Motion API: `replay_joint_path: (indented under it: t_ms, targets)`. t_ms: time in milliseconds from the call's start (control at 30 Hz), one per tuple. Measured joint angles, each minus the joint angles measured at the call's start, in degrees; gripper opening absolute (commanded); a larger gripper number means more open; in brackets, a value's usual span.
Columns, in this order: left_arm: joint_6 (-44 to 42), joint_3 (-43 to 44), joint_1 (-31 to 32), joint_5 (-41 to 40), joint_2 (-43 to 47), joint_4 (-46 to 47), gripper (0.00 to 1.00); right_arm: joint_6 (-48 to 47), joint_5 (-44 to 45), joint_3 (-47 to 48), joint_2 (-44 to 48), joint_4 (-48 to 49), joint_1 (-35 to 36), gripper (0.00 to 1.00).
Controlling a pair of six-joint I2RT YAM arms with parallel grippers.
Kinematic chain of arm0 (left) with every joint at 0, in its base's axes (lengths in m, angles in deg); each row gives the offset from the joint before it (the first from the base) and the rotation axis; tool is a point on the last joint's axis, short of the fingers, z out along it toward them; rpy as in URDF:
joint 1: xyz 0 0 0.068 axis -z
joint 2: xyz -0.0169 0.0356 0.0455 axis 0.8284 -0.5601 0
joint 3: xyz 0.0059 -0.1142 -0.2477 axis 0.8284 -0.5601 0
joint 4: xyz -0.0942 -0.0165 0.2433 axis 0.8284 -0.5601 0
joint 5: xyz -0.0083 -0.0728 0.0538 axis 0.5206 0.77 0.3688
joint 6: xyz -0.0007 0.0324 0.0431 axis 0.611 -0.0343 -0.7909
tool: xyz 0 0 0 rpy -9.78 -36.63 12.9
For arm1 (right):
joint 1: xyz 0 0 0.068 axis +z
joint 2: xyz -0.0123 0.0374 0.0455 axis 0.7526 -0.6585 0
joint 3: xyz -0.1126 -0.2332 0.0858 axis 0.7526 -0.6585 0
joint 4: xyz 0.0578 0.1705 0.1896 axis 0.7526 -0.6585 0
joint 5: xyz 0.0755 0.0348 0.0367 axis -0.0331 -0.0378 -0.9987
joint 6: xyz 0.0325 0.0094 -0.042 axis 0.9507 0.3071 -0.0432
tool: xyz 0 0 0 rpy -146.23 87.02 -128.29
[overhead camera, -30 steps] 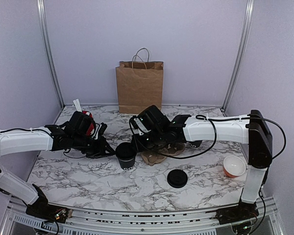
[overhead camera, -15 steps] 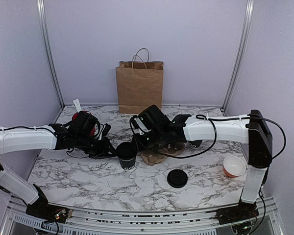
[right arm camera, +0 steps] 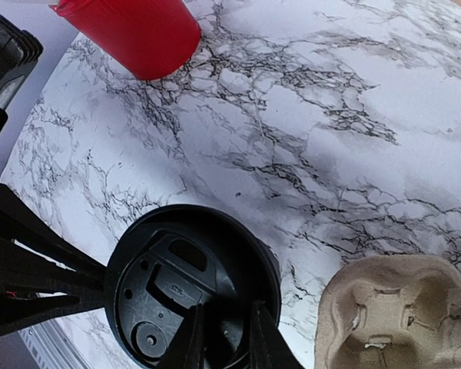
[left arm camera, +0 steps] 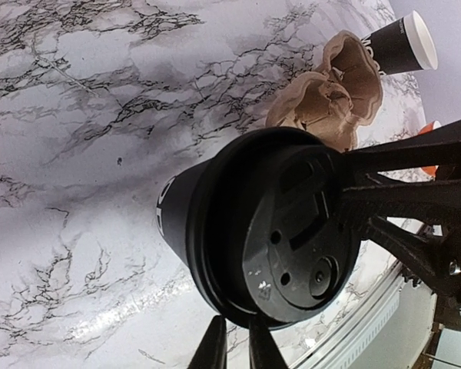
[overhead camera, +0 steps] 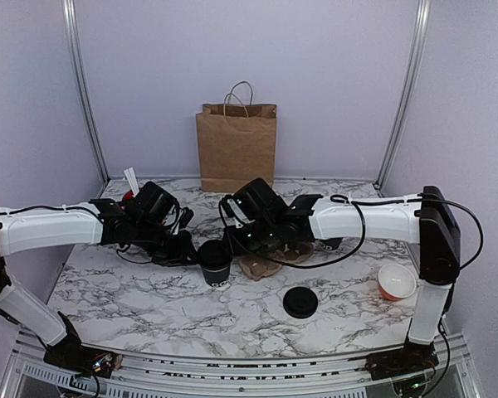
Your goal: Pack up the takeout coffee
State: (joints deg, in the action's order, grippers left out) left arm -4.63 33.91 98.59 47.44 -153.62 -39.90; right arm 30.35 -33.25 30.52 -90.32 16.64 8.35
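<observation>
Two steps look unfinished. The left gripper (left arm camera: 234,329) has its jaws nearly together, tips against the rim of the black plastic lid (left arm camera: 292,231). That lid sits on the small black paper coffee cup (overhead camera: 215,267), which stands upright about midway across the white marble tabletop (overhead camera: 141,303). On the right gripper (right arm camera: 223,329) the jaws stand a little apart over that lid; grip or mere press, I cannot tell. Lidding, I judge, is about done. Just right of the cup, the brown pulp cup carrier (right arm camera: 392,307) holds nothing. The brown paper bag (overhead camera: 236,149) stands at the far edge, so packing is yet to come.
</observation>
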Motion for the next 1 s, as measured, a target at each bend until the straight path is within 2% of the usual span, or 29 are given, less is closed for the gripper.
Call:
replay_joint_path:
  t_ms: [467, 667, 1000]
  targets:
    - [-0.5, 3.4, 4.4, -4.3, -3.7, -2.3, 0.09, 0.3, 4.6, -3.6, 0.3, 7.2, 0.2, 0.19]
    - [-0.5, 1.9, 4.7, -8.1, -8.5, -6.3, 0.1, 0.5, 2.8, -3.7, 0.3, 7.9, 1.1, 0.2]
    - [-1.0, 4.9, 4.5, -10.2, -3.6, -9.8, 0.1, 0.2, 1.8, -1.4, 0.3, 3.5, 0.9, 0.27]
